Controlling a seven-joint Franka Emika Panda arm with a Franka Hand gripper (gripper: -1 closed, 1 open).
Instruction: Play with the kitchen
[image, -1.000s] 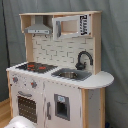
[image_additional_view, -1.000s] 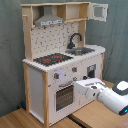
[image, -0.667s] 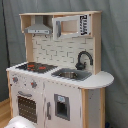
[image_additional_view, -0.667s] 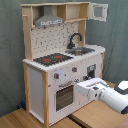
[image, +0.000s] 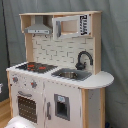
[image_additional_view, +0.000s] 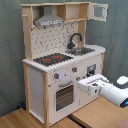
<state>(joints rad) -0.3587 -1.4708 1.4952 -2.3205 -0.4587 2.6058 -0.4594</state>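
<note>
The kitchen (image_additional_view: 62, 65) stands upright on the wooden floor (image_additional_view: 100, 112) against a grey curtain (image: 112, 55). The claw (image_additional_view: 82, 86) hovers just beside the oven door (image_additional_view: 64, 96); fingers are open. Approach step judged; next move needs alignment with a handle or knob.

Arm (image_additional_view: 112, 92) now further toward second exterior view's right, farther from kitchen (image_additional_view: 60, 75) front. Gripper (image_additional_view: 82, 86) sits just right of oven door (image_additional_view: 64, 96), slightly farther than before.
</note>
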